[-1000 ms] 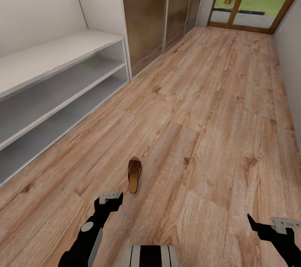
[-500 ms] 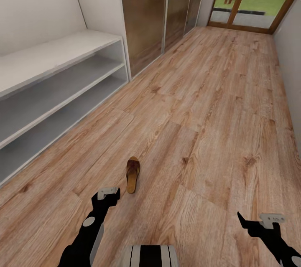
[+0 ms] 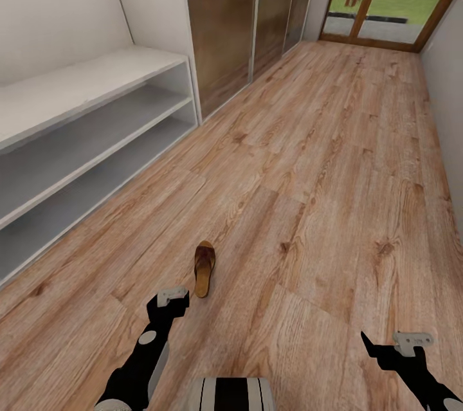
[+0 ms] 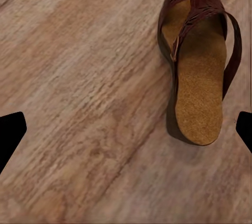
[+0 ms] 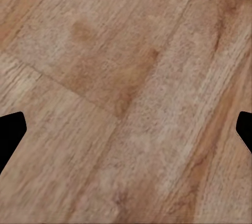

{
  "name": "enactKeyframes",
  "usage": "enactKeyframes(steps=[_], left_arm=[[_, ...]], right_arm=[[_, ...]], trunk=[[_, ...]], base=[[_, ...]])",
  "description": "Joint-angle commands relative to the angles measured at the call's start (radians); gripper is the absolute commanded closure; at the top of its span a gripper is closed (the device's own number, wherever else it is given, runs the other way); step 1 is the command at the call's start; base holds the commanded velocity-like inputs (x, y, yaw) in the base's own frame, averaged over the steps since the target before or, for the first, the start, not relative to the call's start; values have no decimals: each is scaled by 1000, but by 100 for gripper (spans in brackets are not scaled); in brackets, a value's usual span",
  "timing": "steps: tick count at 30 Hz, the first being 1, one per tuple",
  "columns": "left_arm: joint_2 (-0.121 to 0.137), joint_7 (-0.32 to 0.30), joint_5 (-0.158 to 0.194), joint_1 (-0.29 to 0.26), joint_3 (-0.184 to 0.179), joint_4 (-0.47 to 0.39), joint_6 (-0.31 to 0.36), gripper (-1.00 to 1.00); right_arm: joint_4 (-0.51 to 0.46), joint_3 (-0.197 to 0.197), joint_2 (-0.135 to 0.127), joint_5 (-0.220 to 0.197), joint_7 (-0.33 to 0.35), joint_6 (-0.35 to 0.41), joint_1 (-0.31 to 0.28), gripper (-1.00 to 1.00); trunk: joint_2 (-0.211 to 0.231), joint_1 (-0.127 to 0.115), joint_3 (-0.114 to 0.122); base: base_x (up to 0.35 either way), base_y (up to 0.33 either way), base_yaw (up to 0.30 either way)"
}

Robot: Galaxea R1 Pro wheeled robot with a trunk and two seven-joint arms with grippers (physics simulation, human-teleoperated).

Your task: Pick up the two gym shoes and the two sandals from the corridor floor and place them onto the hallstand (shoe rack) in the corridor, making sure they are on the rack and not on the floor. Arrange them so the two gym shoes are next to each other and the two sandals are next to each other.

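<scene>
Since a second ago both my arms have barely moved: left gripper [image 3: 168,305] spread just short of the dark brown strapped sandal [image 3: 205,267] at twelve o'clock on the wood-plank floor [image 3: 334,160]; its strap detail shows clearly by wrist [image 4: 197,61]. Right gripper [image 3: 392,350] seems spread too. Grey-white open-shelved rack [image 3: 96,115] at ten.

The head camera looks forward and down along the corridor floor [image 3: 308,160] from above both arms, the left wrist camera faces straight down close over the sandal [image 4: 197,61] that the head view shows [image 3: 205,267] ahead of that arm, and the right wrist camera faces down close over bare planks.
</scene>
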Motion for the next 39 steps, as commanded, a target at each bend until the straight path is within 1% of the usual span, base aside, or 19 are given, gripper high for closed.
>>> enactKeyframes(steps=[1, 7, 10, 13, 19, 26, 31, 39], left_arm=[[0, 2, -1, -3, -6, 11, -7, -100], [0, 9, -1, -11, -26, 40, -26, -100], [0, 15, -2, -13, -30, 45, -29, -100], [0, 34, -2, -14, -34, 50, -31, -100], [0, 51, -2, -15, -43, 53, -32, -100], [0, 57, -1, -15, -54, 57, -33, -100], [0, 59, 1, -15, -56, 60, -33, -100], [0, 61, 1, -15, -58, 62, -33, -100]], right_arm=[[4, 0, -1, 0, 0, -9, 1, -100], [36, -1, -3, 0, -1, -33, -1, -100], [45, -1, -3, 0, -1, -38, -2, -100], [53, -1, -4, 0, -2, -42, -3, -100], [57, -3, -4, -1, -5, -45, -3, -100], [52, -6, -4, -4, -6, -45, -2, -100], [51, -6, -4, -5, -6, -45, -2, -100], [49, -6, -3, -6, -6, -44, -2, -100]], trunk=[[0, 0, 0], [0, 0, 0], [0, 0, 0], [0, 0, 0], [0, 0, 0], [0, 0, 0], [0, 0, 0], [0, 0, 0]], base=[[0, 0, 0], [0, 0, 0], [0, 0, 0], [0, 0, 0], [0, 0, 0], [0, -11, 0], [0, -148, 0], [0, -266, 0]])
